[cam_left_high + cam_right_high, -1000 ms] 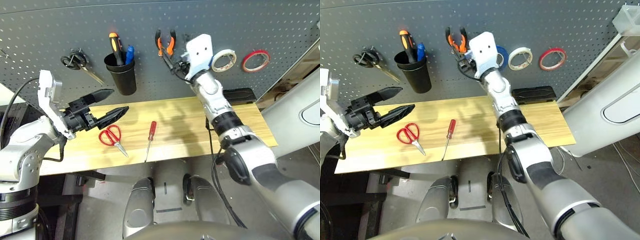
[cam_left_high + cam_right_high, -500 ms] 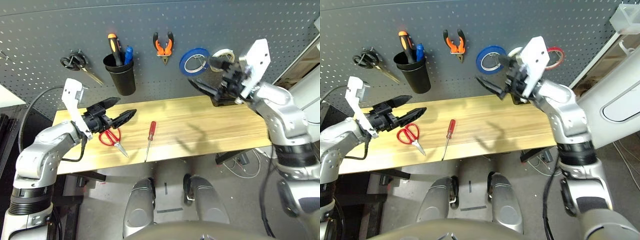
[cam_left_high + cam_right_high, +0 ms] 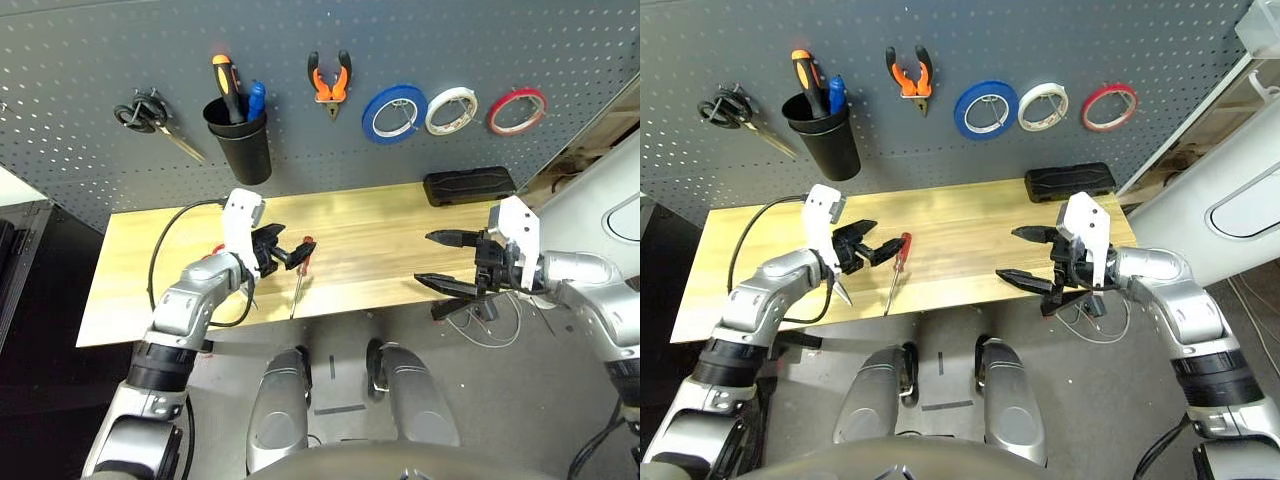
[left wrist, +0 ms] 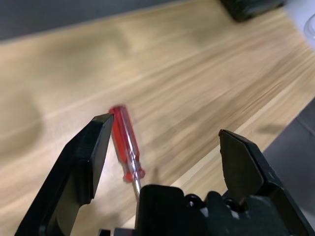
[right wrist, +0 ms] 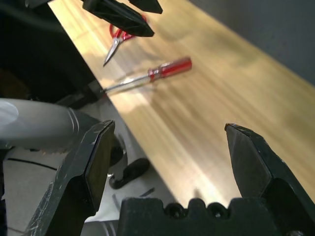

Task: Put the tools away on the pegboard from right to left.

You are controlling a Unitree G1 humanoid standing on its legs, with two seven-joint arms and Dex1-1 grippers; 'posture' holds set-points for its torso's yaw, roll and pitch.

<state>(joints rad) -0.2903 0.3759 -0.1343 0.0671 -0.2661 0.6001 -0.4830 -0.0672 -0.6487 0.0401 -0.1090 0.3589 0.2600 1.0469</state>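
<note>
Lying near the table's [image 3: 400,225] front edge: the screwdriver [image 3: 300,265].

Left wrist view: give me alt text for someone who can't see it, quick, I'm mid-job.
The left gripper hangs open well above the wooden table, its two black fingers spread to either side of the slim red-handled screwdriver, which lies flat on the wood with its metal shaft toward the camera. A dark object sits at the table's far corner.

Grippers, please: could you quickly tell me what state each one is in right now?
Left gripper: open, holding nothing, beside the red-handled screwdriver.
Right gripper: open, holding nothing.
</note>
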